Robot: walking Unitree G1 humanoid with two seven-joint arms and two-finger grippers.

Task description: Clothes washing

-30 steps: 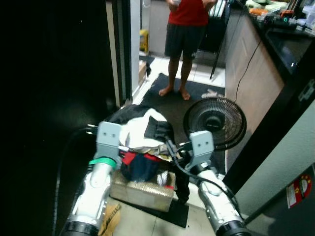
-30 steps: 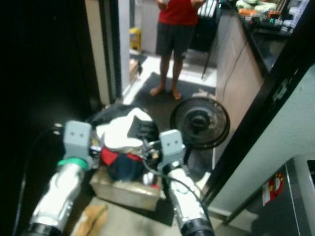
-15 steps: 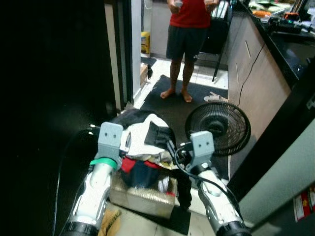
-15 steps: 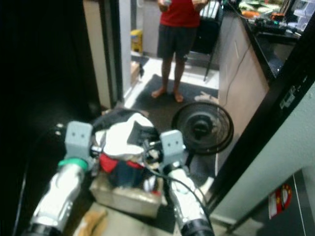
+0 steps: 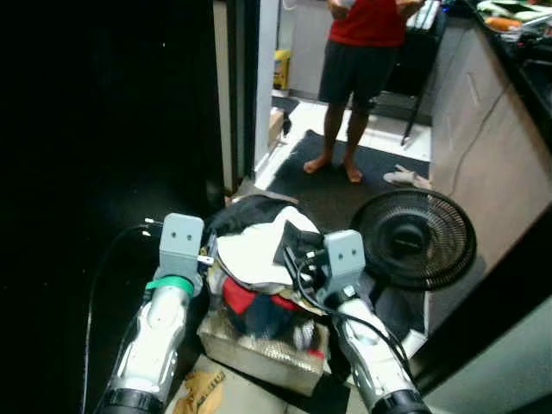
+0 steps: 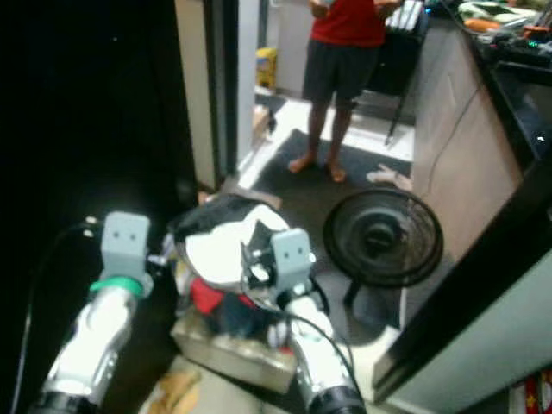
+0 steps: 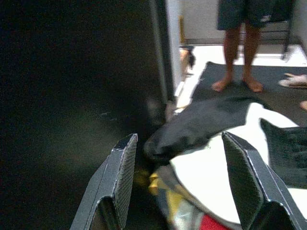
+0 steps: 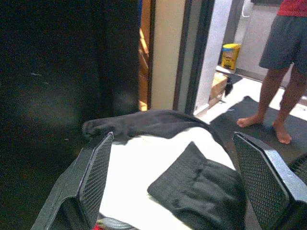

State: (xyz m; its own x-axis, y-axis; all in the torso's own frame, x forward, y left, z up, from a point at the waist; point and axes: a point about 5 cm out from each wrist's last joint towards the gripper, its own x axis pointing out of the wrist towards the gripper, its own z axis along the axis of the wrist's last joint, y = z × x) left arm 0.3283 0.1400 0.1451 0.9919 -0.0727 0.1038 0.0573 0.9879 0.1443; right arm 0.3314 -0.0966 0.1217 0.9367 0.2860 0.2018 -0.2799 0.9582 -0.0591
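A heap of clothes [image 5: 259, 259] lies on a silvery box [image 5: 259, 352] on the floor: a white garment [image 8: 144, 177] on top, black pieces [image 7: 201, 122] over it, red and dark blue cloth below. Both silver arms reach out over the heap. In the left wrist view my left gripper [image 7: 178, 139] stands open just short of the heap's black edge, with nothing between its fingers [image 7: 120, 177]. My right gripper [image 8: 173, 136] is also open, held over the white garment and a folded black piece [image 8: 201, 187], touching neither.
A person [image 5: 362, 69] in a red top and dark shorts stands barefoot on a dark mat [image 5: 345, 185] beyond the heap. A black floor fan [image 5: 418, 237] stands to the right, a counter [image 5: 483, 95] behind it. A dark doorway [image 5: 103, 155] lies left. Cardboard [image 5: 203, 392] lies near the box.
The whole picture has slid right and down as the camera turned left. Both arms keep their raised pose over the heap. The person stays in place.
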